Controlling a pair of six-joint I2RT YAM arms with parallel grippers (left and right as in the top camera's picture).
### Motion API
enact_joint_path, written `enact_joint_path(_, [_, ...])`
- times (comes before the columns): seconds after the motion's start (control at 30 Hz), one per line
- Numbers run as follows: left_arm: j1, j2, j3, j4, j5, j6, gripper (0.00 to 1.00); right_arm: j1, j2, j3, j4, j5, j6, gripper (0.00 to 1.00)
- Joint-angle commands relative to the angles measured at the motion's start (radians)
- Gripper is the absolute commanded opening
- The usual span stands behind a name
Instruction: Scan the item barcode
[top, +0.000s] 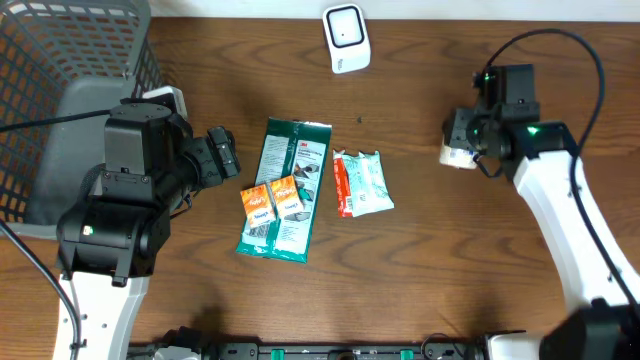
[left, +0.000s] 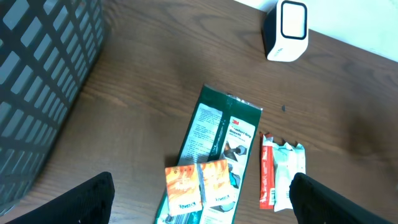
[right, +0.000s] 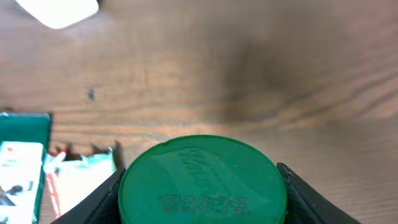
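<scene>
Wooden table (top: 420, 260), scanner (top: 346, 38) at the far edge. Right gripper (right: 199, 196) clamps the green-lidded jar (top: 458, 155); left gripper (left: 205, 200) gapes empty. Next: lift it, barcode toward the scanner.

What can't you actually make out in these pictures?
- Green-lidded container: the right wrist view shows only its lid, cut by the bottom edge; overhead, the right gripper hides most of it. No barcode visible.
- Orange packets: print too small in both views.
- 3M package: lower end cut off in the left wrist view; the packets cover part.
</scene>
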Motion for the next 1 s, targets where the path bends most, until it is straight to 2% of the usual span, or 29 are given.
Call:
enact_joint_path(0.0, [0.003,-0.002,0.013,0.0,-0.016,0.002,0.9,0.047,-0.025,0.022,0.007,0.149,0.037,0.27])
enact_joint_path(0.13, [0.003,-0.002,0.013,0.0,-0.016,0.002,0.9,0.154,-0.025,0.006,0.005,0.454,0.239,0.33])
enact_joint_path(0.27, [0.003,-0.002,0.013,0.0,-0.016,0.002,0.9,0.283,-0.024,-0.053,0.07,0.73,0.376,0.32])
enact_joint_path(0.47, [0.003,-0.002,0.013,0.0,-0.016,0.002,0.9,0.457,0.006,-0.269,0.352,1.082,0.402,0.33])
enact_joint_path(0.57, [0.003,-0.002,0.013,0.0,-0.016,0.002,0.9,0.463,0.042,-0.337,0.46,1.112,0.346,0.32])
enact_joint_path(0.7, [0.003,-0.002,0.013,0.0,-0.016,0.002,0.9,0.463,0.115,-0.378,0.542,1.113,0.191,0.32])
enact_joint_path(0.97, [0.003,-0.002,0.013,0.0,-0.016,0.002,0.9,0.457,0.271,-0.378,0.633,1.112,0.192,0.33])
